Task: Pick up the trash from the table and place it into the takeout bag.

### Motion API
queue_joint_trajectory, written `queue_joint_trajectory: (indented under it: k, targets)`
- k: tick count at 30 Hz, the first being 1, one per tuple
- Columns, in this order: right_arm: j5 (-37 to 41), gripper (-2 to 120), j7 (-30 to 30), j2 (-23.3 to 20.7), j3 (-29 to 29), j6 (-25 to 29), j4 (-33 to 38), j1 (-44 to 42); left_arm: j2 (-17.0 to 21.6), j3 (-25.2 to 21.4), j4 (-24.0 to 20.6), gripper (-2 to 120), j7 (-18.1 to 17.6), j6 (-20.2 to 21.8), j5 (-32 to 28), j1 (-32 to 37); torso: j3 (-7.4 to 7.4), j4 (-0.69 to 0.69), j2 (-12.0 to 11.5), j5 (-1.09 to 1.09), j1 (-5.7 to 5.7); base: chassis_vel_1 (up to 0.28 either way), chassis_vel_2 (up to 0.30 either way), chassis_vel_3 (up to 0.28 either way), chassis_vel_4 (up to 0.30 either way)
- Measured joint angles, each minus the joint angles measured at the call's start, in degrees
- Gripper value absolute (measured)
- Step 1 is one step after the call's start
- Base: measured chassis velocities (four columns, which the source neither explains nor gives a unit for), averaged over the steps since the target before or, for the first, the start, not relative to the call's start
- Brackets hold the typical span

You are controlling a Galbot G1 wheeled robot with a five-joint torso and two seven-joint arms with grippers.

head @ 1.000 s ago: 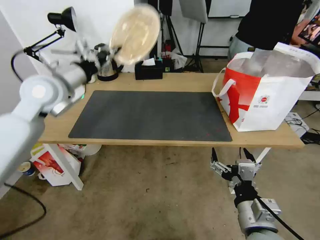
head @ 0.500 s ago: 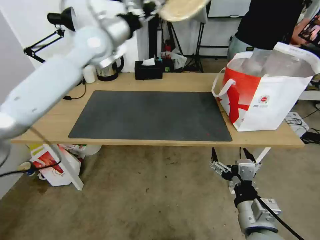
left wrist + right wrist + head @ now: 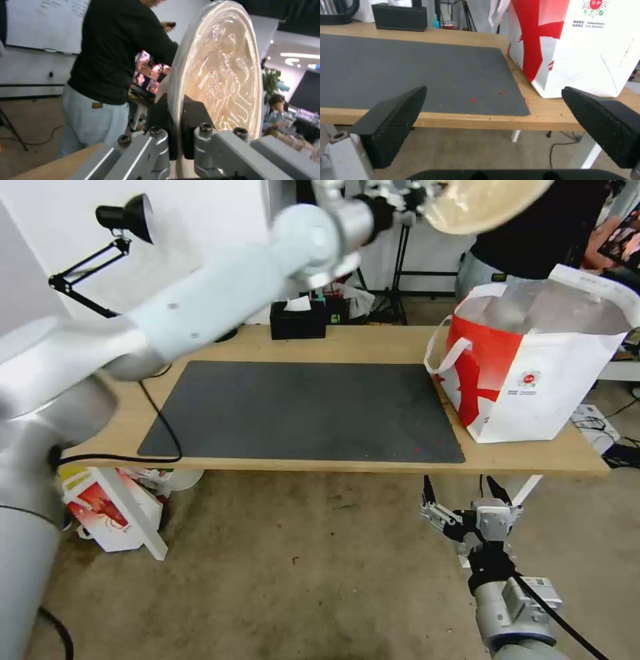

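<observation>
My left gripper (image 3: pixel 415 195) is shut on the rim of the shallow beige bowl (image 3: pixel 483 203), held high in the air near the left side of the takeout bag (image 3: pixel 533 360). The left wrist view shows the bowl (image 3: pixel 220 75) on edge, its rim pinched between the black pads (image 3: pixel 193 120). The red-and-white bag stands open on the right end of the table (image 3: pixel 373 347), its foil lining showing. Below the table's front edge my right gripper (image 3: pixel 461 492) hangs open, with its pads (image 3: pixel 391 122) wide apart and nothing between them.
A dark grey mat (image 3: pixel 300 410) covers the table's middle. A black tissue box (image 3: pixel 297 321) stands at the back edge and a black desk lamp (image 3: pixel 127 217) at the far left. A white-and-red box (image 3: pixel 100 513) sits on the floor under the table's left end.
My left arm has swung to the right across the table with the beige bowl, from over the left end to near the bag. The right arm has not moved.
</observation>
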Motion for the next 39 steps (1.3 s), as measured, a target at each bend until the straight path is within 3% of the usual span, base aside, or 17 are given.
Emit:
queue_joint_trajectory:
  k: [2,11,24,39]
  targets:
    - [0.0,100,0.0,0.0,0.0,0.0,0.0,0.0,-3.7,1.9,3.7,2,0.3,-0.5,0.8,-0.5,0.0,0.03,0.0,-0.02,0.01,0.0,0.0,0.0,0.0]
    - [0.0,100,0.0,0.0,0.0,0.0,0.0,0.0,-11.0,5.2,10.9,2,0.9,-1.4,2.2,-1.0,0.0,0.0,0.0,-0.01,0.0,0.0,0.0,0.0,0.0]
    - [0.0,100,0.0,0.0,0.0,0.0,0.0,0.0,-11.1,12.3,11.7,2,-1.7,-3.4,5.9,1.0,0.0,0.02,0.0,-0.03,0.0,0.0,0.0,0.0,0.0]
    - [0.0,100,0.0,0.0,0.0,0.0,0.0,0.0,-10.9,15.4,12.6,2,-5.3,-4.7,11.4,2.3,0.0,0.01,0.0,-0.03,0.0,0.0,0.0,0.0,0.0]
